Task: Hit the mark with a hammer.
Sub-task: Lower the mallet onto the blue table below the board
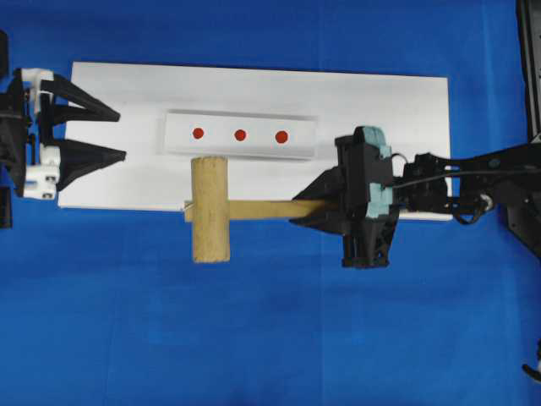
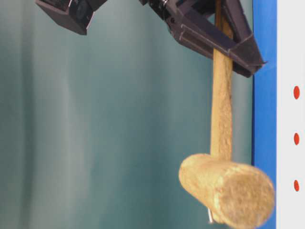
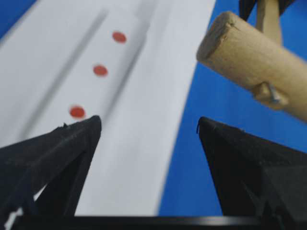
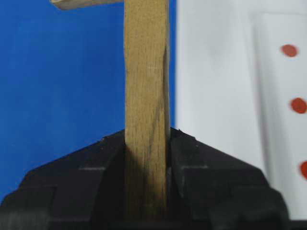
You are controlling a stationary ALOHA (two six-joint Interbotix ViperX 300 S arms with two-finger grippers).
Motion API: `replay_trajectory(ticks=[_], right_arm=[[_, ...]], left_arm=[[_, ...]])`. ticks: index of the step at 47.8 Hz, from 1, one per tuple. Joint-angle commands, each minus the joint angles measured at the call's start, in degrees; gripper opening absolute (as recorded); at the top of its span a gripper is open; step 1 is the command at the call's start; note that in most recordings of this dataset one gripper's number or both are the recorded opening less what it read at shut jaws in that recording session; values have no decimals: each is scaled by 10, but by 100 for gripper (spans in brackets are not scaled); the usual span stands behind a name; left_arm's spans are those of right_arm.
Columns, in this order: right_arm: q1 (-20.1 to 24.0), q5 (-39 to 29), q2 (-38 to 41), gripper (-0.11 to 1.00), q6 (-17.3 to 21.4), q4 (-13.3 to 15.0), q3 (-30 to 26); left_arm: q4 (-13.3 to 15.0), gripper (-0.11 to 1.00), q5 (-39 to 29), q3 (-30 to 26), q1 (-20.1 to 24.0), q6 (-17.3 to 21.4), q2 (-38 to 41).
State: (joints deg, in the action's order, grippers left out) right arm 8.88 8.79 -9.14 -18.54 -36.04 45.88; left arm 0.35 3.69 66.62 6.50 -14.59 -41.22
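Note:
The hammer [image 1: 210, 209] is a light wooden mallet, and my right gripper [image 1: 308, 207] is shut on its slim handle [image 4: 146, 96]. Its thick head [image 2: 228, 191] hangs over the white board's front edge, just in front of the white bar [image 1: 241, 118]. The bar carries three red dots. The mark [image 1: 281, 136] is the rightmost and slightly largest; it is farthest in the left wrist view [image 3: 119, 37] and cut by the frame edge in the right wrist view [image 4: 304, 168]. My left gripper [image 1: 118, 134] stands open at the board's left end, holding nothing [image 3: 149, 124].
The white board [image 1: 380, 110] lies on a blue cloth [image 1: 270, 338] that covers the table. The two smaller red dots [image 1: 198, 133] [image 1: 240, 134] sit left of the mark. The right arm [image 1: 473, 182] reaches in from the right edge.

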Motion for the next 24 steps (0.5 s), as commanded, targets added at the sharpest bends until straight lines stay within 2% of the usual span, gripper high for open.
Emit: replay_trajectory(ticks=[1,4,7,13,24], right_arm=[[24,6,1,7,11,-2,-24],[40,7,10,7,19,-2,-31],[58,10,18,7,27,-3,-39],[86,23,40,7,43,-11,-54],[116,64,79,7,48,-46,-67]], left_arm=[[0,79,26,-18,0,62,11],[2,79,40,-19,4,106,17],[4,79,49,-21,7,127,21],[4,79,56,-22,20,134,25],[4,79,57,-22,22,132,25]])
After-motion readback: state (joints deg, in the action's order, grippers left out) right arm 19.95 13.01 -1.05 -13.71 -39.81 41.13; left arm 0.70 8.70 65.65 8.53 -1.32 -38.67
